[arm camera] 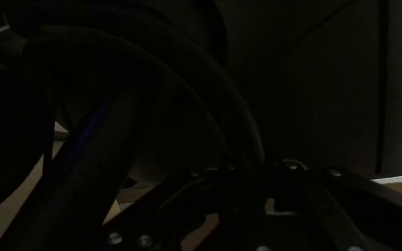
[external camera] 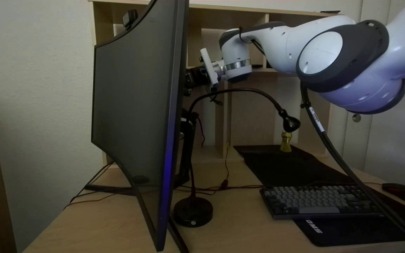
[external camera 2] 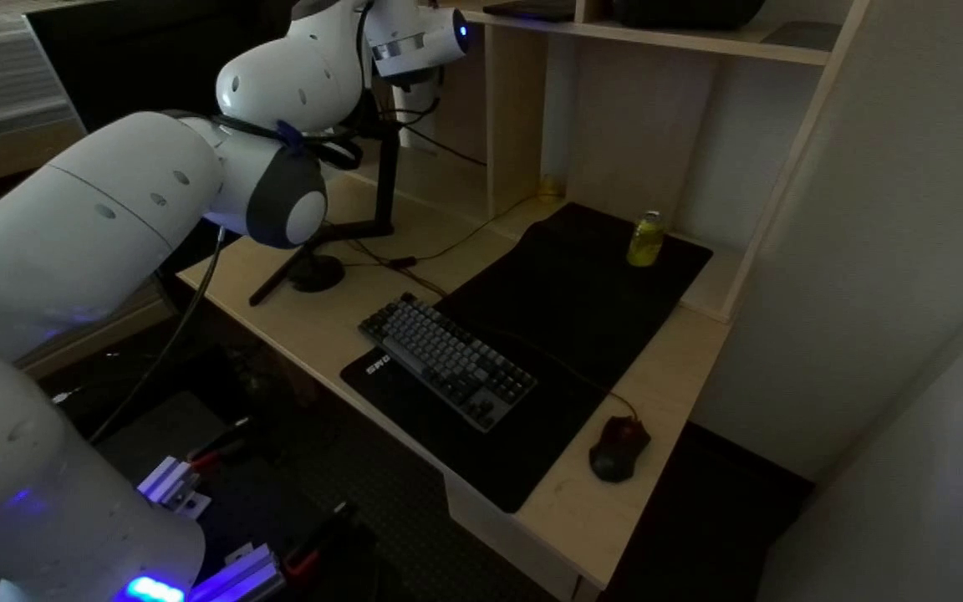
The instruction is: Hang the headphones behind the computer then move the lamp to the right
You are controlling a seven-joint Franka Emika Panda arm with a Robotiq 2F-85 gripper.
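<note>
The headphones [arm camera: 204,64] are very dark in the wrist view: their band arches from the upper left down into my gripper [arm camera: 246,170], whose jaws are closed around it. A rounded dark shape at the left edge looks like an ear cup [arm camera: 9,139]. Behind the band spreads the back of the computer [arm camera: 326,87], with its stand [arm camera: 92,167] slanting past. In an exterior view my gripper [external camera: 188,82] is partly hidden behind the computer [external camera: 135,91], and the headphones cannot be made out. The lamp [external camera: 193,212] stands on the desk beside the stand, its gooseneck arching right below the arm.
A keyboard [external camera: 322,200] lies on the black mat [external camera 2: 565,276], with a mouse [external camera 2: 618,449] nearby. A yellow can [external camera 2: 646,240] stands on the mat's far part. Cables [external camera: 237,187] cross the desk behind the lamp. A wooden shelf unit [external camera: 229,116] rises at the back.
</note>
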